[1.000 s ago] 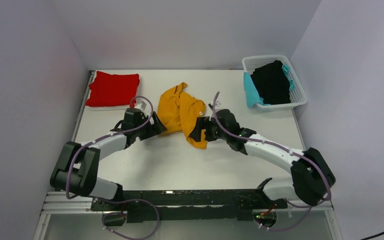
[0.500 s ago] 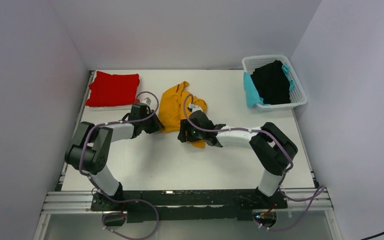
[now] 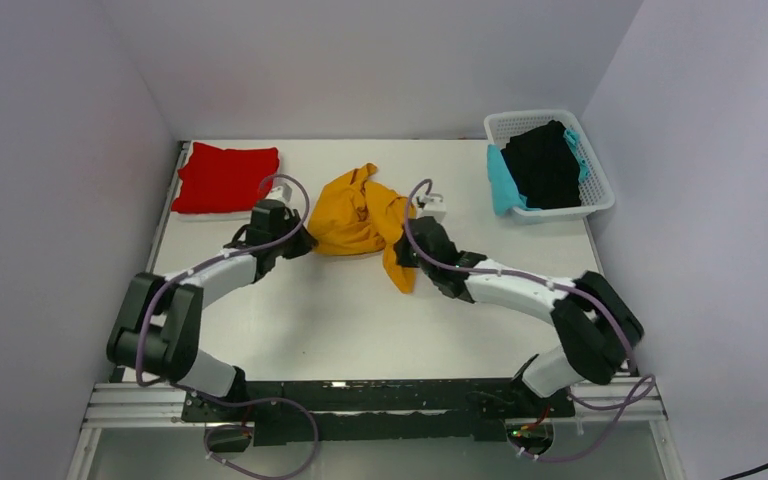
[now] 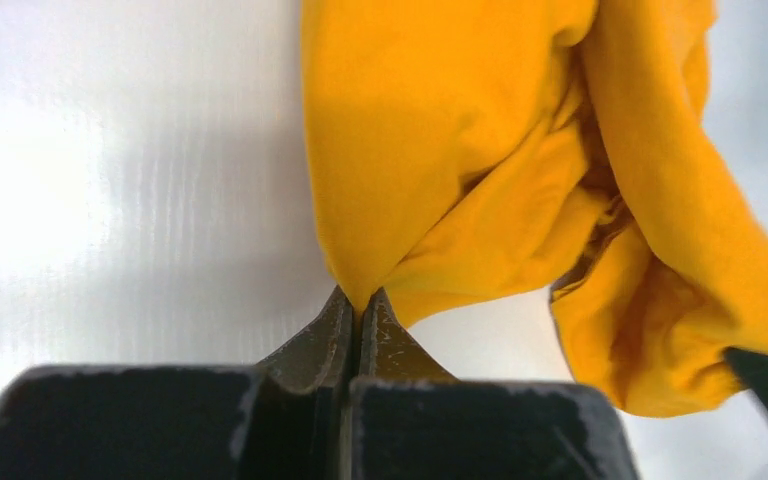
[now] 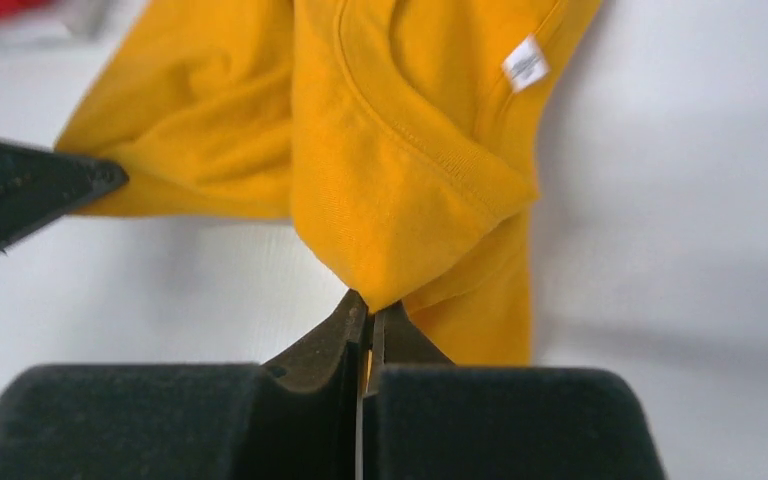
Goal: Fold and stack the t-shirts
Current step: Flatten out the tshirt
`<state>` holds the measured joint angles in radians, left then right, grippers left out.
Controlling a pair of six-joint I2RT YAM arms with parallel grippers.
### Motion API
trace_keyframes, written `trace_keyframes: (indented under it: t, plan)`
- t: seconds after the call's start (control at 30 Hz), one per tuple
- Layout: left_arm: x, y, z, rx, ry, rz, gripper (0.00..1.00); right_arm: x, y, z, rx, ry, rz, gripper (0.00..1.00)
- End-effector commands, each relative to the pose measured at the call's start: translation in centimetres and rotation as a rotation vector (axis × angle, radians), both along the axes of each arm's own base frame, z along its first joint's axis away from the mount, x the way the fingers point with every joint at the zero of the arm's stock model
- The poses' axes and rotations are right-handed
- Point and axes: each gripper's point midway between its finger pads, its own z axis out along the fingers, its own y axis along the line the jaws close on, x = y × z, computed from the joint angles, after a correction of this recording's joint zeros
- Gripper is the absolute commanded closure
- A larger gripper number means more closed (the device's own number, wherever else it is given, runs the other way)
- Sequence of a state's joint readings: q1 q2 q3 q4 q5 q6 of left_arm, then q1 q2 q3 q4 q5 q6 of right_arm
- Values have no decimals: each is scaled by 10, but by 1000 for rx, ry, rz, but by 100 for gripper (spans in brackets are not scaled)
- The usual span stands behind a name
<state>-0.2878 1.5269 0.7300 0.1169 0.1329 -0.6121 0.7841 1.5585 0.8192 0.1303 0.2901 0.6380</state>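
Both claws have snapped shut since a second ago and now pinch the mustard-orange t-shirt (image 3: 360, 215), the left gripper (image 4: 358, 300) clamped on a bunched edge and the right gripper (image 5: 365, 305) on a fold near the collar, the shirt lying crumpled well left of the basket (image 3: 600, 195). Only the red t-shirt (image 3: 223, 178), far left of the basket, looks folded; the mustard one seems barely begun, and the black t-shirt (image 3: 545, 165) and teal t-shirt (image 3: 501, 185) wait inside the basket.

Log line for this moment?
left claw: shut on orange t-shirt | right claw: shut on orange t-shirt | red t-shirt: folded, far left
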Motion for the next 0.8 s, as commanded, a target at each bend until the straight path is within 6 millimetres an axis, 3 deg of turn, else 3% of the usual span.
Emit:
trace_keyframes:
  t: [0.0, 0.1, 0.17, 0.4, 0.57, 0.67, 0.77]
  plan:
    - [1, 17, 45, 49, -136, 50, 100, 20, -38, 73, 75, -182, -99, 100]
    - [-4, 29, 87, 67, -239, 84, 100, 20, -68, 120, 119, -255, -118, 100]
    - [-10, 39, 133, 68, -360, 118, 100, 17, -83, 148, 133, -292, -104, 100]
    - [-62, 86, 257, 63, -678, 281, 100, -16, -115, 249, 157, -474, -77, 100]
    - [-109, 111, 324, 49, -842, 339, 100, -44, -137, 314, 181, -600, -77, 100]
    - [-136, 116, 357, 25, -933, 332, 100, -66, -139, 352, 221, -678, -22, 100]
    - [-151, 122, 382, -5, -1020, 349, 100, -77, -140, 377, 240, -737, 15, 100]
